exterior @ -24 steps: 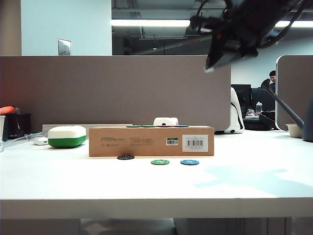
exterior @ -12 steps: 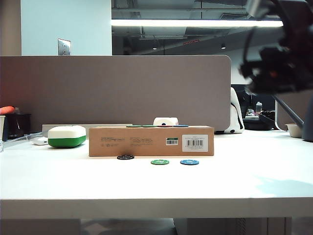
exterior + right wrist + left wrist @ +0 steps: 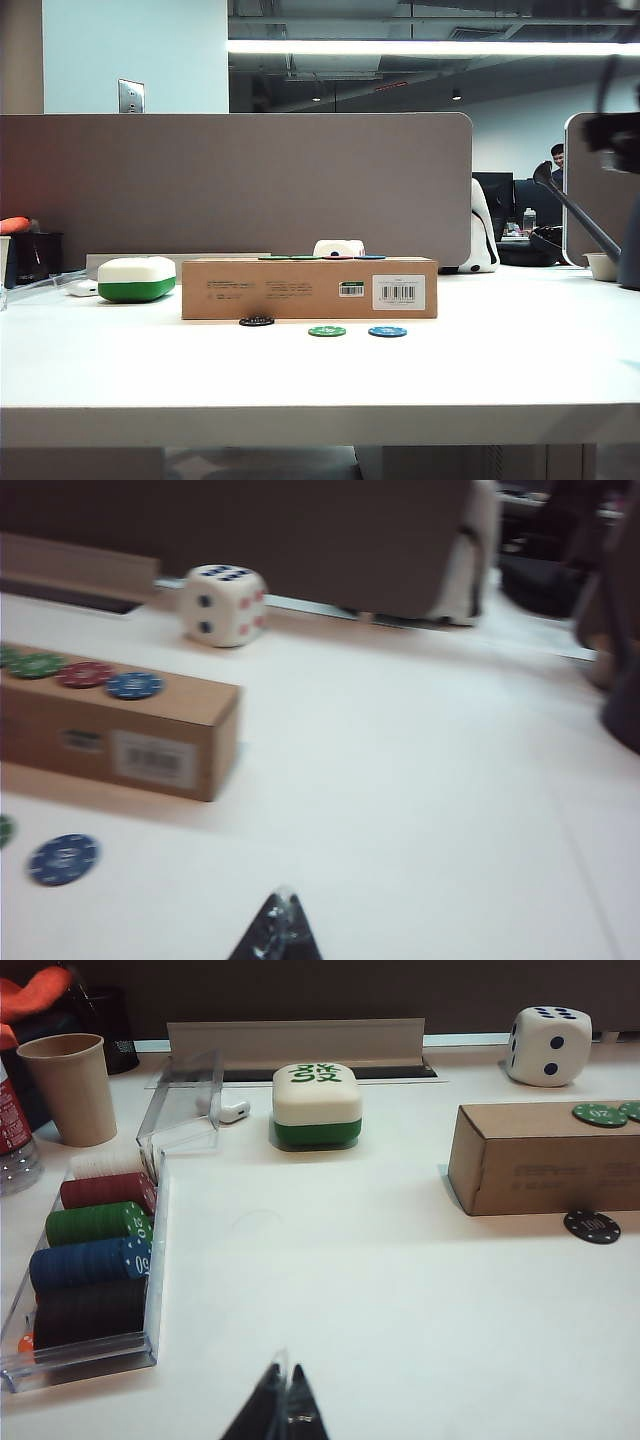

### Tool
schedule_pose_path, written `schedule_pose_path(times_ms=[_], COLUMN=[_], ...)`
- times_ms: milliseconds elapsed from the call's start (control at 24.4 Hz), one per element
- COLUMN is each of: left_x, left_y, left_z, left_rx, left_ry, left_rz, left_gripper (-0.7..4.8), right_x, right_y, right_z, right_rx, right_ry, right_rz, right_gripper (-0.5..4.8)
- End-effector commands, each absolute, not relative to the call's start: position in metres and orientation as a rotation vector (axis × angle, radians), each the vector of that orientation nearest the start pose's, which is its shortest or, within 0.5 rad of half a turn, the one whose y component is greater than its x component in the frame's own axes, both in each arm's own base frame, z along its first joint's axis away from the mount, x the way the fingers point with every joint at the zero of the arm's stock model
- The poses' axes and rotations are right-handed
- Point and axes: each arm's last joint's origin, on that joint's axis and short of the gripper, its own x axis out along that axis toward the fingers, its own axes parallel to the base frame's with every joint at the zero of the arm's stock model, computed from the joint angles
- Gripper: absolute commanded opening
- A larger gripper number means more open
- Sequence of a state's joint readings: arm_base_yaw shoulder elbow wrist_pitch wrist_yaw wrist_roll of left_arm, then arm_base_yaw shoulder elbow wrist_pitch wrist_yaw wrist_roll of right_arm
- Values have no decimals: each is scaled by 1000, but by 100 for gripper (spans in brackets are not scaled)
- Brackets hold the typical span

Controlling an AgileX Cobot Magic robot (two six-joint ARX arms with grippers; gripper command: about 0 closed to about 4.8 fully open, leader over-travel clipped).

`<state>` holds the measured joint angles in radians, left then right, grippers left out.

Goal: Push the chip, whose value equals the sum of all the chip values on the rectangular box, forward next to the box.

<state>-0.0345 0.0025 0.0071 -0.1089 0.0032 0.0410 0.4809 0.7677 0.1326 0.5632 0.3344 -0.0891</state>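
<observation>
The rectangular box (image 3: 309, 288) lies flat on the white bench (image 3: 320, 370) with its long axis running across the exterior view, its printed side and white barcode label (image 3: 399, 292) facing the camera. The chip (image 3: 257, 321), black with pale edge marks, lies flat on the bench just in front of the box's left half, close against its lower edge; whether it touches the box cannot be told. A green chip (image 3: 327, 331) and a blue chip (image 3: 387, 331) lie to its right, a little nearer the camera. The left hand (image 3: 282, 1405) hovers low over bare bench well short of the box, its two fingertips pressed together, holding nothing and touching nothing. The right hand (image 3: 279, 928) is likewise closed to a point and empty, above bare bench beyond the labelled end of the box. The left wrist view shows a clear tray of stacked chips (image 3: 95, 1260), a paper cup (image 3: 68, 1088), a white-and-green case (image 3: 317, 1106) and the black chip beside the box's plain end. The right wrist view shows chips on top of the box: green (image 3: 36, 665), red (image 3: 87, 674) and blue (image 3: 134, 685), and a die (image 3: 223, 604) behind. In the exterior view only a dark blurred piece of an arm (image 3: 618, 135) shows at the right edge.
</observation>
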Motion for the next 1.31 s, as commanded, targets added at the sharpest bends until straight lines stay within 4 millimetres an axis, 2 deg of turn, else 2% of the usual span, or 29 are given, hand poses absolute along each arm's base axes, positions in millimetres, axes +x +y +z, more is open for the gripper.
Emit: schedule_pose_path(times_ms=[41,370,903,1314], left_x=[97,97,97,97], left_y=[-4,-4,-4,-4], left_z=[157,157,157,157], left_rx=[46,46,46,46], left_ry=[90,90,90,90], left_rz=[-42,-42,-42,-42], left_gripper=[-5,-5,-5,-5], right_x=[139,120,109,99], right_y=[55,28,11,1], right_z=[183,170,162,159], right_rx=[-90,-69,-85,-80], right_ry=[16,-36,51,53], right_rz=[103,48,-2,-33], right_gripper=[-5,-5,-5,-5])
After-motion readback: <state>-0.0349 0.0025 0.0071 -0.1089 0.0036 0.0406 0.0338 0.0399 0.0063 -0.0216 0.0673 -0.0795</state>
